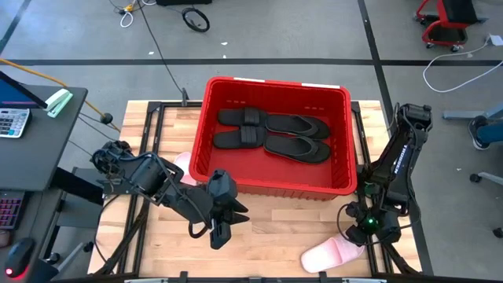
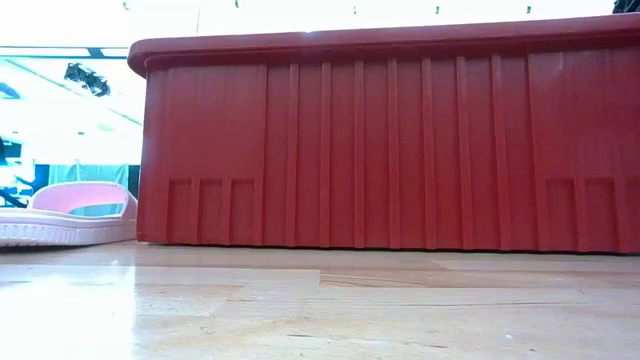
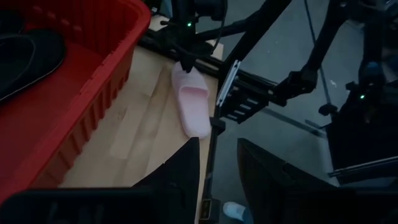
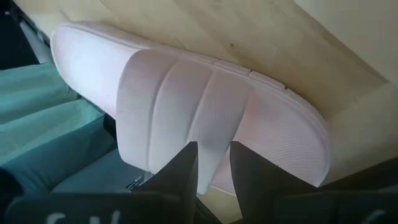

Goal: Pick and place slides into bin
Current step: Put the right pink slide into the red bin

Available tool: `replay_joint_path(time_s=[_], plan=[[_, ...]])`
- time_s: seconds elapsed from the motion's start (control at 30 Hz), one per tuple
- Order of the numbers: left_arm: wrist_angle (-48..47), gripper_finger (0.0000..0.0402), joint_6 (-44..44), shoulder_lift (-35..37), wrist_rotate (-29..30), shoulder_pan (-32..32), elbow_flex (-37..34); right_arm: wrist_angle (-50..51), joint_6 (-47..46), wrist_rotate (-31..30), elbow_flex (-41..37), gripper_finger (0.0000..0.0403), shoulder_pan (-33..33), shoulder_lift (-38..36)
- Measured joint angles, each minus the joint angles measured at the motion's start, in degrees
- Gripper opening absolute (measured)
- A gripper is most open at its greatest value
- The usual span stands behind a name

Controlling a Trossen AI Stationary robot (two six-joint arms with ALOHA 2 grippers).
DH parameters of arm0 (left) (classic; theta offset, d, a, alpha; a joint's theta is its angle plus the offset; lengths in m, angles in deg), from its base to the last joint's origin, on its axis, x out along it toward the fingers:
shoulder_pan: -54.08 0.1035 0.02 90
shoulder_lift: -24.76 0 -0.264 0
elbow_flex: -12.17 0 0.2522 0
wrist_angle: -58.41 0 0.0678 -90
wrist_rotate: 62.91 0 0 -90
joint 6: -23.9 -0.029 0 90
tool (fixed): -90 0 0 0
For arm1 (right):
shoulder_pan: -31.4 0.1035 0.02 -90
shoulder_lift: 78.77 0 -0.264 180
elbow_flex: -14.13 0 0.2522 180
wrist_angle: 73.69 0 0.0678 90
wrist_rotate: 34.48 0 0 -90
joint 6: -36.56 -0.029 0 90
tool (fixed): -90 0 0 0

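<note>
The red bin (image 1: 275,182) stands mid-table and holds four black slides (image 1: 271,134). One pale pink slide (image 1: 334,253) lies sole-down at the table's near edge on the right. My right gripper (image 1: 365,226) is down on it, with its band (image 4: 180,106) between the fingers. A second pink slide (image 2: 70,215) lies against the bin's left wall, partly hidden by my left arm in the high view (image 1: 181,163). My left gripper (image 1: 220,229) hovers open and empty in front of the bin's near wall. My right gripper has its two fingers parted at the pink slide's band (image 4: 210,140), at the band's edge. The fingers slant down from the table's right side. The slide lies flat on the table by the near edge.
Bare wood lies between the bin's near wall (image 2: 390,140) and the table's near edge. The table's dark frame (image 3: 249,93) and the right arm's base (image 1: 405,149) stand to the right. A side desk with a calculator (image 1: 12,122) is at the far left.
</note>
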Motion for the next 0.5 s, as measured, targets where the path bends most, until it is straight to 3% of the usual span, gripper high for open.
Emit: replay_joint_path(time_s=[0.23, 0.5], plan=[[2.0, 0.0110, 0.0, 0.0, 0.0, 0.0, 0.0, -0.9, 2.1, -1.0, 0.0, 0.0100, 0.1, 0.0], [5.1, 0.0111, 0.0, 0.0, 0.0, 0.0, 0.0, -3.5, 4.3, -6.3, 0.1, 0.0100, -1.6, -1.9]])
